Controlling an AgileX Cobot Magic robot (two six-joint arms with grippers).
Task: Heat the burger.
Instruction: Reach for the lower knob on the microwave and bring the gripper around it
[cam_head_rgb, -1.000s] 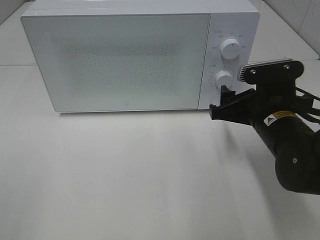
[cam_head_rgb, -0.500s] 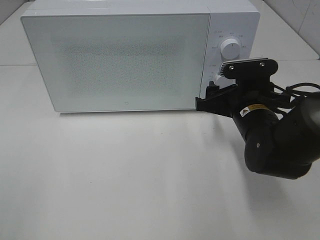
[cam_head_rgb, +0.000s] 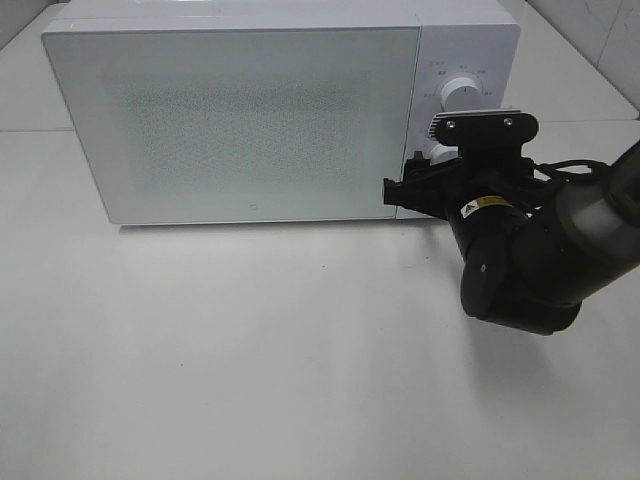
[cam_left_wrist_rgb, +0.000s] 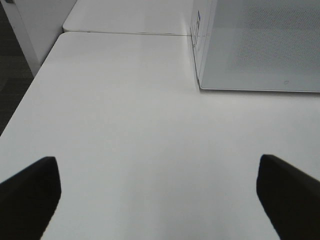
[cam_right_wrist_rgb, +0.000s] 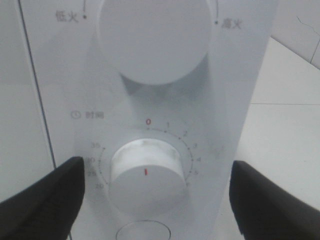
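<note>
The burger is hidden; the white microwave stands with its door shut. My right gripper is up against the control panel, open. In the right wrist view its black fingers stand wide on either side of the lower timer knob without touching it. The knob's red mark sits under the red 0 on the dial. Above it is the larger power knob. My left gripper is open over the bare white table, with nothing between its fingers, left of the microwave.
The white table spreads in front of the microwave. My right arm's black body hangs over the table's right side. A second tabletop adjoins at the back, and a dark floor strip runs past the table's left edge.
My right arm has swung left and in toward the control panel, bringing its gripper from beside the lower knob to around it. The microwave has not moved.
</note>
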